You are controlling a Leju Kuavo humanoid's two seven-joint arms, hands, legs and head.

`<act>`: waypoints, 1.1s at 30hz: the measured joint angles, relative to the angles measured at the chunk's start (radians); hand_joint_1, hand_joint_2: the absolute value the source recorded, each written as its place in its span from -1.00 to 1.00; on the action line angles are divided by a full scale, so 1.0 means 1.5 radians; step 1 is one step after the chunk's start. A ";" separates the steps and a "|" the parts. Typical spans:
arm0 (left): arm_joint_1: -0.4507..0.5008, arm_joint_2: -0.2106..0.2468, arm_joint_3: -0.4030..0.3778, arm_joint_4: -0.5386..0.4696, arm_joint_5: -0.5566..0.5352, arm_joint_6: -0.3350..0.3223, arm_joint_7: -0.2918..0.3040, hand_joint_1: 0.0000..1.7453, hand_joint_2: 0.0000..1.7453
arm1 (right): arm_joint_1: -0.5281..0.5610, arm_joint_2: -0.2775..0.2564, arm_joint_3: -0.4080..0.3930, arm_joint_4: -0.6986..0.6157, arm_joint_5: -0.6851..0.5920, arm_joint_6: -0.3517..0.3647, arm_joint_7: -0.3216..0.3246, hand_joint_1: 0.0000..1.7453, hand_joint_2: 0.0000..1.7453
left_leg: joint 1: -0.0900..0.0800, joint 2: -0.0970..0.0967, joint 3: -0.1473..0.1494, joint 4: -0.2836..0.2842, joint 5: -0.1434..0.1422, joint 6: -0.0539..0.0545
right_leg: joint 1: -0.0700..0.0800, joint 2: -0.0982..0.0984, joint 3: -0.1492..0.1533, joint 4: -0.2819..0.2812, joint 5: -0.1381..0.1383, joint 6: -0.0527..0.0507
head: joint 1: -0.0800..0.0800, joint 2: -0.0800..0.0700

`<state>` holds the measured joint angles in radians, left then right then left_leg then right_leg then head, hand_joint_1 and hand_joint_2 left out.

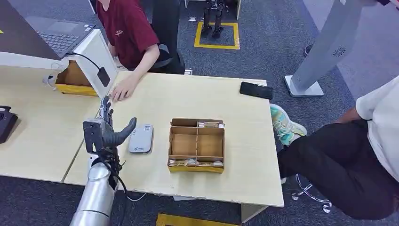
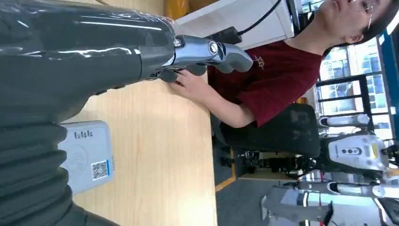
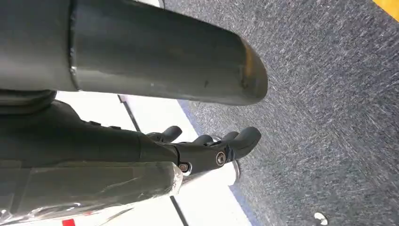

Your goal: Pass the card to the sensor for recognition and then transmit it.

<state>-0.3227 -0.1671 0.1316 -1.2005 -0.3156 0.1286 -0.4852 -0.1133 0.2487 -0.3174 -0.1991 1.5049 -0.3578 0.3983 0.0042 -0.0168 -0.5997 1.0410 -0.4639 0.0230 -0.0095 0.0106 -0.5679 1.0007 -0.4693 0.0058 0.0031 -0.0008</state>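
Left hand hovers spread and empty beside the card reader; reaching for the cardboard divider box could knock the reader

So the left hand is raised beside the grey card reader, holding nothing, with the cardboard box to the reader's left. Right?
Not quite. In the head view the cardboard box lies to the right of the card reader; the left hand is raised beside it, holding nothing.

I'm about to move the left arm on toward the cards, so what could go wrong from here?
The left hand hovers open, holding no card, right beside the grey sensor, so a swing could knock it. A seated person's hand rests on the table just beyond it. The cards lie in narrow end slots of the cardboard box, awkward to pinch.
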 joint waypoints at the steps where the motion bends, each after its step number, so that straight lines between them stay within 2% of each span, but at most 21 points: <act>1: -0.002 0.003 0.000 -0.002 0.013 -0.010 -0.003 -1.00 1.00 | 0.000 0.000 -0.001 0.000 0.000 0.000 0.000 -1.00 -1.00 | 0.000 0.000 0.000 0.000 0.000 0.000 | 0.000 0.000 0.000 0.000 0.000 0.000 | 0.000 0.000; 4: -0.002 0.011 0.000 -0.015 0.031 -0.036 -0.018 -1.00 1.00 | 0.000 0.000 -0.005 0.000 0.000 0.000 0.000 -1.00 -1.00 | 0.000 0.000 0.000 0.000 0.000 0.000 | 0.000 0.000 0.000 0.000 0.000 0.000 | 0.000 0.000; 11: 0.038 0.011 -0.014 -0.080 0.012 -0.077 -0.041 -1.00 1.00 | 0.002 0.000 -0.011 0.000 0.000 -0.001 -0.001 -1.00 -1.00 | 0.000 0.000 0.000 0.000 0.000 0.000 | 0.000 0.000 0.000 0.000 0.000 0.000 | 0.000 0.000; 16: 0.094 0.014 -0.050 -0.148 0.029 -0.150 -0.059 -1.00 1.00 | 0.003 0.000 -0.019 0.000 0.000 -0.003 -0.006 -1.00 -1.00 | 0.000 0.000 0.000 0.000 0.000 0.000 | 0.000 0.000 0.000 0.000 0.000 0.000 | 0.000 0.000; 18: 0.116 0.017 -0.067 -0.175 0.029 -0.167 -0.067 -1.00 1.00 | 0.003 0.000 -0.022 0.000 0.000 -0.004 -0.007 -1.00 -1.00 | 0.000 0.000 0.000 0.000 0.000 0.000 | 0.000 0.000 0.000 0.000 0.000 0.000 | 0.000 0.000; 24: 0.175 0.029 -0.105 -0.244 0.009 -0.182 -0.093 -1.00 1.00 | 0.005 -0.001 -0.029 0.000 -0.001 -0.004 -0.009 -1.00 -1.00 | 0.000 0.000 0.000 0.000 0.000 0.000 | 0.000 0.000 0.000 0.000 0.000 0.000 | 0.000 0.000; 26: 0.195 0.035 -0.121 -0.268 -0.044 -0.155 -0.117 -1.00 1.00 | 0.006 -0.001 -0.029 0.000 -0.001 -0.004 -0.009 -1.00 -1.00 | 0.000 0.000 0.000 0.000 0.000 0.000 | 0.000 0.000 0.000 0.000 0.000 0.000 | 0.000 0.000; 27: 0.206 0.037 -0.132 -0.279 -0.089 -0.125 -0.127 -1.00 1.00 | 0.006 -0.001 -0.030 0.000 -0.001 -0.004 -0.009 -1.00 -1.00 | 0.000 0.000 0.000 0.000 0.000 0.000 | 0.000 0.000 -0.001 0.000 0.000 0.000 | 0.000 0.000; 30: 0.236 0.043 -0.180 -0.292 -0.242 0.017 -0.139 -1.00 1.00 | 0.007 -0.001 -0.032 0.000 -0.002 -0.006 -0.007 -1.00 -1.00 | 0.000 0.000 0.000 0.000 0.000 0.000 | 0.000 0.000 -0.001 0.000 0.000 0.000 | 0.000 0.000; 33: 0.253 0.045 -0.244 -0.288 -0.367 0.167 -0.132 -1.00 1.00 | 0.007 -0.001 -0.033 0.000 -0.002 -0.008 -0.004 -1.00 -1.00 | 0.000 0.000 0.000 0.000 0.000 0.000 | 0.000 0.000 -0.001 0.000 0.000 0.000 | 0.000 0.000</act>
<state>0.0574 -0.0992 -0.2344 -1.6324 -0.8665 0.3789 -0.6829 -0.1035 0.2476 -0.3666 -0.1991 1.5026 -0.3693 0.3922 0.0038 -0.0167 -0.6003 1.0409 -0.4645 0.0233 -0.0098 0.0108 -0.5688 1.0005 -0.4699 0.0061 0.0027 -0.0008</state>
